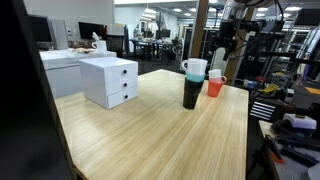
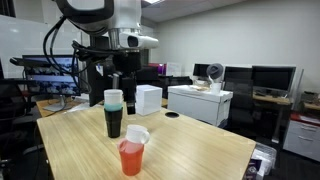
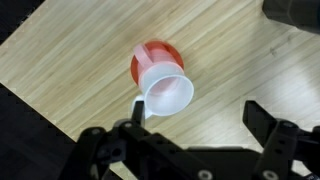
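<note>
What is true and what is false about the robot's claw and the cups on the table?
1. The gripper is open and holds nothing. True.
2. A white cup sits inside the red cup. True.
3. The red cup lies on the floor. False: it stands on the wooden table.
4. The white drawer box is stacked on the black cup. False: the box stands on the table, apart from the black cup.
</note>
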Robot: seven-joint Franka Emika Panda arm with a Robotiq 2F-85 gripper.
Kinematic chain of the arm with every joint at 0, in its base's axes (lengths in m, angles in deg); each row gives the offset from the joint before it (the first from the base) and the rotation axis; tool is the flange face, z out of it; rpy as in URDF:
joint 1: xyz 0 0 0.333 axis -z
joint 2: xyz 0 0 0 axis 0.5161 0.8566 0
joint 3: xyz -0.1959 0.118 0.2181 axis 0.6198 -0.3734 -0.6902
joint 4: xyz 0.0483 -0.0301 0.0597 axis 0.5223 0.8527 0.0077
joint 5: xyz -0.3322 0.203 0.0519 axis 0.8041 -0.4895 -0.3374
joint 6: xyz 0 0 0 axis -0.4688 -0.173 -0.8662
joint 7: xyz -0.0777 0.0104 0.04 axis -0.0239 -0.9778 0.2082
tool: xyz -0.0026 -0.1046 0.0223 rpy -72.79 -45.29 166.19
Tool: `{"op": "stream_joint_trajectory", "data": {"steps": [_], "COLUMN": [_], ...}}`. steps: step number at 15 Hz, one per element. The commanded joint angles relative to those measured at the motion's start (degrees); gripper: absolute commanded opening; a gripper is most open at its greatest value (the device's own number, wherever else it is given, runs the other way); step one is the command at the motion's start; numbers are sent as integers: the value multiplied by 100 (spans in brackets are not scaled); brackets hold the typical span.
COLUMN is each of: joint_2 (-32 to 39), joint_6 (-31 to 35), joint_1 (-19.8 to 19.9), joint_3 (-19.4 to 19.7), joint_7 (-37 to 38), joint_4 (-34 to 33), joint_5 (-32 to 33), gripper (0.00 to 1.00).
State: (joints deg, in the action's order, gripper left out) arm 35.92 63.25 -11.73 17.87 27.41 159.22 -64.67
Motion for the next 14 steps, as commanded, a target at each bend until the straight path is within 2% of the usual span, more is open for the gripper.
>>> {"op": "stream_joint_trajectory", "data": {"steps": [1, 14], "joint_2": [186, 668], "joint_6": [145, 219], "joint_1": [52, 127], "joint_3": [7, 220], "joint_7": [166, 683], "joint_4": [-2, -164], "joint_5": [-15, -28], "gripper": [100, 100]}}
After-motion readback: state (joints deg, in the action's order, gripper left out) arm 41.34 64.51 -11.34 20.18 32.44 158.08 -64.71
